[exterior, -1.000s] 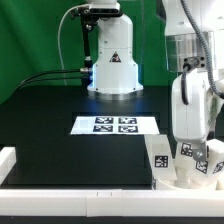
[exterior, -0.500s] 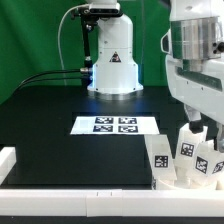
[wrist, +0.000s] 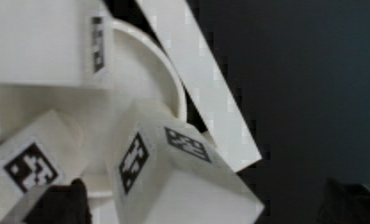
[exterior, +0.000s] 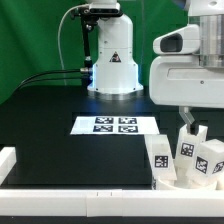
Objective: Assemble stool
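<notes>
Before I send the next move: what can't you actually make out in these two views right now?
- Fingers: exterior view, they show only partly below the arm's white housing; wrist view shows no tips clearly.
- Seat: exterior view, mostly hidden behind the legs.
- How firmly the legs sit in the seat: wrist view too close and blurred, legs cut by the edges.
- Tag patterns on the marker board: too small.

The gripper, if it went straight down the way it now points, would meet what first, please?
Probably the white plastic stool: the open gripper hangs just above its upturned tagged block legs, over the round seat. Depth is unclear.
</notes>
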You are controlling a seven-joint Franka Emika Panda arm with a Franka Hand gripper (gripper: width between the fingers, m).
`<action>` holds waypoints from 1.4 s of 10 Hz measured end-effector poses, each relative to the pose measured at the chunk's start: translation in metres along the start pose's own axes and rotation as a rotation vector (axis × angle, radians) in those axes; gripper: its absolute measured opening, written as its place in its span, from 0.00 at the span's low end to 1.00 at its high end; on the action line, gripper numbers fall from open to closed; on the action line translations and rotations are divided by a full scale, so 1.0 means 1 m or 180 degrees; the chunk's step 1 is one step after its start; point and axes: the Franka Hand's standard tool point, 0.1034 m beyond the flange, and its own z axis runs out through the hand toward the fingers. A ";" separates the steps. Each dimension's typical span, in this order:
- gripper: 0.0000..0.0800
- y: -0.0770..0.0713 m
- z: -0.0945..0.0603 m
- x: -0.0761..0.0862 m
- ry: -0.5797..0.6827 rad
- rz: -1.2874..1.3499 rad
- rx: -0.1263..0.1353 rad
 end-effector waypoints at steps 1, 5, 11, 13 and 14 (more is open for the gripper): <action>0.81 0.004 -0.005 -0.001 0.0161 -0.0084 0.0056; 0.81 0.007 0.007 -0.002 0.0128 -0.1273 -0.0015; 0.81 0.005 0.022 0.002 -0.0198 -0.2336 -0.0181; 0.81 -0.005 0.028 0.006 -0.0271 -0.2031 -0.0227; 0.81 -0.004 0.028 0.007 -0.0256 -0.2022 -0.0225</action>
